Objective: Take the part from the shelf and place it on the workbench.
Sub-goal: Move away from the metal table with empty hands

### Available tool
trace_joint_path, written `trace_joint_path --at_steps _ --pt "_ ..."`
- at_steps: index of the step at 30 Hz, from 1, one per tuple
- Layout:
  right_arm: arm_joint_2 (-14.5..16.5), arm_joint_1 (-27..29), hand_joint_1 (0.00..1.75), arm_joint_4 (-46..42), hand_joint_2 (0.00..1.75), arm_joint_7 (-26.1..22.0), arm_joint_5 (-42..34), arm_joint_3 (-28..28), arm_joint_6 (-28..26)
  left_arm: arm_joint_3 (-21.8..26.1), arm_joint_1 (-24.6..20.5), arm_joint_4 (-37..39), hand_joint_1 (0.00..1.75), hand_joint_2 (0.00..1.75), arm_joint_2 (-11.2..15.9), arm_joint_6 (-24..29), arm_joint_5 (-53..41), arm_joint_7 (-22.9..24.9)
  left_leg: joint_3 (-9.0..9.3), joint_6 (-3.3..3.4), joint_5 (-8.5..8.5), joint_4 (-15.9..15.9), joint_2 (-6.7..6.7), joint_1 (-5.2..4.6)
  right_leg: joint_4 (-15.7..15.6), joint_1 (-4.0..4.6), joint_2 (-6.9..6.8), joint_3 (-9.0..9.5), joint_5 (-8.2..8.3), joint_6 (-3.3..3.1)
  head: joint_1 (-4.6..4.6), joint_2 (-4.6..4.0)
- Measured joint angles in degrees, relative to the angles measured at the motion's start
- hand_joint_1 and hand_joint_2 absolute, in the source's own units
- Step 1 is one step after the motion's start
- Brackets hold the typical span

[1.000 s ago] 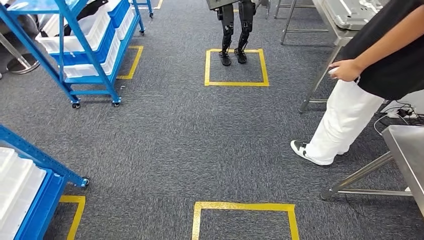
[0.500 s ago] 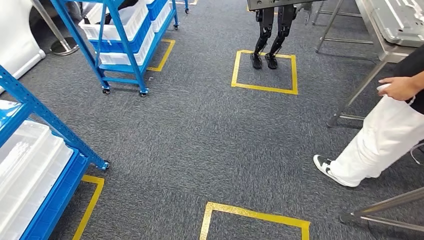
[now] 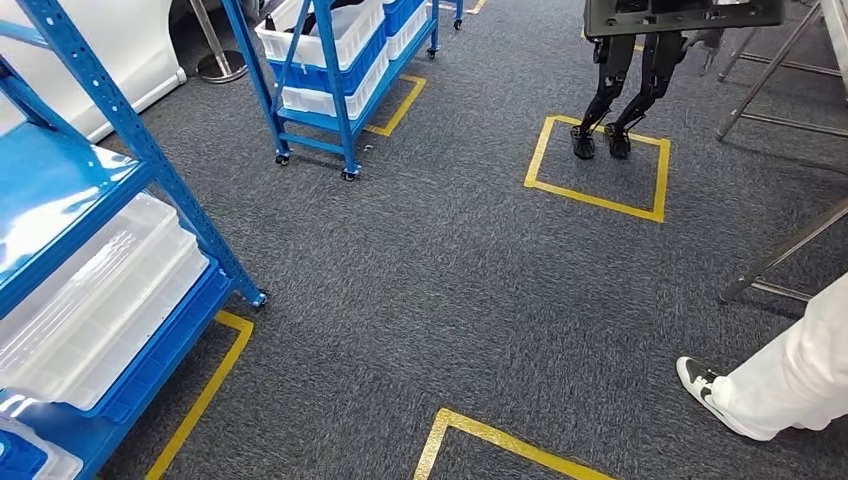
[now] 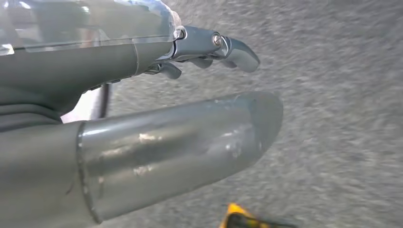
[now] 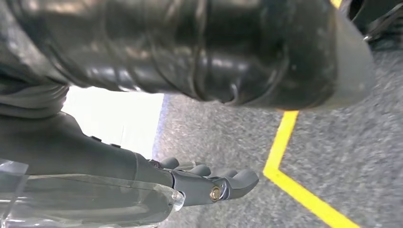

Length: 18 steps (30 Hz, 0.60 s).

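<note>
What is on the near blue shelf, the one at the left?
The near blue shelf holds clear plastic trays on its lower level. Whether any part lies inside them cannot be told; the glossy blue upper level hides some of them.

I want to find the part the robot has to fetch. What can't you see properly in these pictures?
- White bins on the near blue shelf, head view: frosted walls hide their contents.
- Other robot, head view: top edge cuts it off above the legs.
- Person, head view: right edge leaves a leg and shoe.
- Left hand, left wrist view: blurred; thumb covers much.
- Right hand, right wrist view: dark body part blocks the upper half.
</note>
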Motion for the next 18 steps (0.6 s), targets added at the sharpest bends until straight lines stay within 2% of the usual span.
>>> trace_joint_path --at_steps 1,2,3,4,5,6,7,8,9,10,11,12,13,14,15,16,17,18 --pt "0.09 -0.15 0.00 -0.01 0.00 -0.06 -0.01 -0.11 -0.06 0.24 -0.21 0.00 0.00 0.00 -0.21 0.16 0.02 -0.12 0.05 0.32 0.10 -0.20 -0.45 0.01 -0.08 -0.01 -0.30 0.20 -0.05 0.24 0.00 0.00" --pt "0.17 -0.25 0.00 -0.01 0.00 -0.11 0.01 -0.17 -0.08 0.52 -0.30 0.00 0.00 0.00 -0.38 0.20 0.04 -0.18 0.24 0.66 0.27 -0.50 -0.88 0.10 0.13 -0.14 0.12 0.32 -0.33 0.52 0.00 0.00" --pt "0.24 -0.27 0.00 -0.01 0.00 -0.15 0.04 -0.21 -0.05 0.78 -0.39 0.00 0.00 0.00 -0.57 0.21 0.05 -0.20 0.46 1.04 0.49 -0.81 -1.33 0.23 1.01 -0.26 1.22 0.05 -1.07 0.79 0.00 0.00" --pt "0.26 -0.18 0.00 -0.01 0.00 -0.20 0.10 -0.26 0.01 0.99 -0.52 0.00 0.00 0.00 -0.74 0.21 0.04 -0.20 0.62 1.40 0.69 -1.07 -1.81 0.39 3.13 -0.35 2.73 -0.88 -2.48 1.03 0.02 0.00" --pt "0.27 -0.03 0.00 -0.01 0.00 -0.25 0.20 -0.30 0.09 1.14 -0.66 0.00 0.00 0.00 -0.88 0.21 0.02 -0.19 0.65 1.66 0.81 -1.16 -2.33 0.44 6.63 -0.51 4.42 -2.57 -4.41 1.18 0.02 0.00" --pt "0.28 0.09 0.00 0.00 0.00 -0.28 0.31 -0.32 0.21 1.21 -0.82 0.00 0.00 0.00 -0.97 0.22 0.00 -0.16 0.56 1.83 0.84 -1.11 -2.92 0.44 10.79 -0.54 5.50 -4.72 -6.35 1.27 0.03 0.00" --pt "0.29 0.19 0.00 0.01 0.00 -0.30 0.44 -0.35 0.36 1.28 -0.95 0.00 0.00 0.00 -1.02 0.25 0.01 -0.10 0.49 1.95 0.83 -1.04 -3.59 0.41 14.63 -0.57 5.96 -6.78 -7.70 1.33 0.03 0.00" --pt "0.29 0.25 0.00 0.02 0.00 -0.30 0.60 -0.37 0.49 1.38 -1.03 0.00 0.00 0.00 -1.05 0.29 0.04 -0.02 0.50 1.98 0.78 -0.94 -4.36 0.38 16.79 -0.59 6.12 -8.12 -7.80 1.36 0.03 0.00" --pt "0.30 0.28 0.00 0.02 0.00 -0.29 0.73 -0.40 0.63 1.49 -1.07 0.00 0.00 0.00 -1.07 0.33 0.11 0.08 0.57 1.96 0.71 -0.82 -5.18 0.38 16.51 -0.64 6.22 -8.31 -6.53 1.34 0.03 0.00" --pt "0.30 0.30 0.00 0.02 0.00 -0.29 0.83 -0.44 0.75 1.61 -1.09 0.00 0.00 0.00 -1.09 0.37 0.21 0.20 0.69 1.91 0.59 -0.67 -6.00 0.39 13.95 -0.72 6.46 -7.43 -4.27 1.28 0.03 0.00" --pt "0.30 0.30 0.00 0.02 0.00 -0.28 0.89 -0.48 0.81 1.74 -1.11 0.00 0.00 0.00 -1.12 0.40 0.31 0.30 0.79 1.76 0.43 -0.48 -6.80 0.43 9.88 -0.82 7.18 -5.84 -1.68 1.17 0.03 0.00" --pt "0.30 0.33 0.00 0.02 0.00 -0.28 0.91 -0.51 0.86 1.91 -1.14 0.00 0.00 0.00 -1.15 0.44 0.39 0.38 0.68 1.58 0.28 -0.32 -7.44 0.50 6.28 -0.98 8.63 -4.31 -0.03 1.02 0.03 0.00" --pt "0.34 0.29 0.00 0.02 0.00 -0.29 0.96 -0.54 0.87 2.09 -1.24 -0.01 0.00 0.00 -1.17 0.49 0.45 0.46 0.41 1.27 0.13 0.03 -8.10 0.49 3.50 -1.10 10.06 -3.31 0.96 0.92 0.01 0.00" --pt "0.38 0.25 0.00 0.02 0.00 -0.29 1.00 -0.56 0.87 2.27 -1.34 -0.01 0.00 0.00 -1.18 0.59 0.48 0.51 0.04 0.87 0.11 0.27 -8.68 0.59 2.08 -1.13 11.15 -2.91 1.20 0.83 0.00 0.00" --pt "0.41 0.21 0.00 0.02 0.00 -0.29 1.04 -0.57 0.87 2.43 -1.43 -0.01 0.00 0.00 -1.17 0.70 0.51 0.59 -0.38 0.46 0.16 0.32 -9.30 0.71 1.88 -1.02 11.61 -2.93 0.95 0.72 -0.02 0.00" --pt "0.46 0.15 0.00 0.02 0.00 -0.28 1.09 -0.57 0.87 2.52 -1.49 -0.01 0.00 0.00 -1.17 0.82 0.55 0.69 -0.65 -0.02 0.24 0.39 -10.07 0.79 1.51 -0.98 11.14 -2.94 1.13 0.53 -0.02 0.00" --pt "0.51 0.15 0.00 0.02 0.00 -0.25 1.14 -0.58 0.89 2.57 -1.46 0.01 0.00 0.00 -1.20 0.92 0.58 0.77 -0.81 -0.37 0.20 0.45 -10.08 0.96 1.29 -0.95 10.36 -2.79 1.23 0.23 -0.01 0.00" --pt "0.56 0.20 0.00 0.01 0.00 -0.22 1.18 -0.60 0.89 2.61 -1.42 0.01 0.00 0.00 -1.25 0.98 0.61 0.85 -1.16 -0.63 -0.30 1.11 -9.25 0.95 0.98 -0.98 9.61 -2.55 1.32 -0.11 -0.03 0.00"
